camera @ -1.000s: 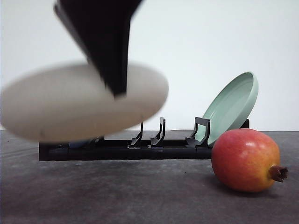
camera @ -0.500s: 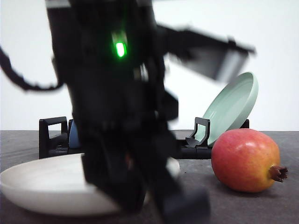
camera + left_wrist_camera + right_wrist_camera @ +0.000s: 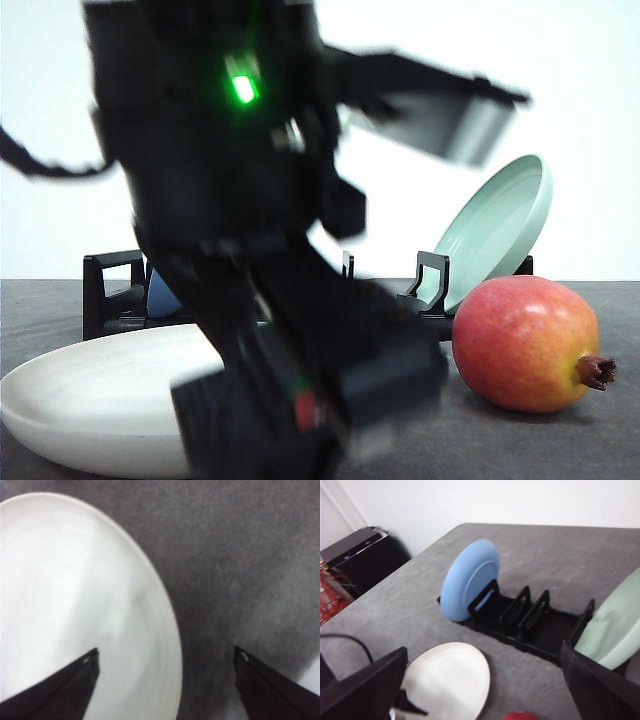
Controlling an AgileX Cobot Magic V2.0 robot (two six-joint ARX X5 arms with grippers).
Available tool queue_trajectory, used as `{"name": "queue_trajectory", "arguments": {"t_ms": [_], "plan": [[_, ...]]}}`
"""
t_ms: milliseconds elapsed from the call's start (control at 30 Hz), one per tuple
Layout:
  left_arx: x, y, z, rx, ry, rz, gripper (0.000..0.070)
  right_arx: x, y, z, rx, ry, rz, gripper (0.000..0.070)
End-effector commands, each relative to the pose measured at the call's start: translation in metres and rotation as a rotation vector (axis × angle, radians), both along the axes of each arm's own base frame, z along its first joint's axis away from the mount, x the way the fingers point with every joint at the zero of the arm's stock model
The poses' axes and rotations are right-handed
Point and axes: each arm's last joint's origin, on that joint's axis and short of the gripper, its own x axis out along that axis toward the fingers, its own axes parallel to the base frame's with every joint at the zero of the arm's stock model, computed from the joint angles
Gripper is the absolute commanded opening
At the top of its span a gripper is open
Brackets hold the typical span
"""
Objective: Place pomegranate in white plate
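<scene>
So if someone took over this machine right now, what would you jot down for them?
Left gripper: open, empty, just above the white plate's edge.
Right gripper: open, empty, high over the table, facing the rack.
White plate: lying flat on the table, out of the rack.
Pomegranate: on the table to the plate's right, untouched.
Blue plate and green plate: in the rack.
Done: plate laid out.
Left: pick up the pomegranate and set it in the white plate.
</scene>
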Motion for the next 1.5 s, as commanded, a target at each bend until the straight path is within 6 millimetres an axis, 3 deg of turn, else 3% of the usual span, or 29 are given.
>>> {"name": "queue_trajectory", "arguments": {"t_ms": [0,200,533,667,867,1133,1467], "plan": [[-0.004,-0.001,0.015,-0.082,-0.002,0.052,0.0569,0.001,0.002,0.004,0.006,0.005,0.015,0.0621],[-0.009,0.026,0.064,-0.266,-0.002,0.143,0.0567,0.013,0.013,-0.009,0.023,0.165,0.076,0.0621],[-0.029,0.107,0.139,-0.552,0.059,0.132,0.0557,0.045,0.047,-0.05,-0.145,0.506,0.007,0.0624],[-0.04,0.141,0.159,-0.686,0.131,0.076,0.0557,0.056,0.064,-0.065,-0.232,0.569,-0.024,0.0676],[-0.053,0.186,0.179,-0.88,0.197,-0.015,0.0557,0.066,0.084,-0.089,-0.369,0.652,-0.06,0.0696],[-0.063,0.236,0.189,-1.079,0.183,-0.043,0.0557,0.077,0.102,-0.116,-0.524,0.684,-0.111,0.0697],[-0.068,0.257,0.19,-1.155,0.167,-0.059,0.0557,0.09,0.114,-0.145,-0.605,0.75,-0.086,0.0696]]}}
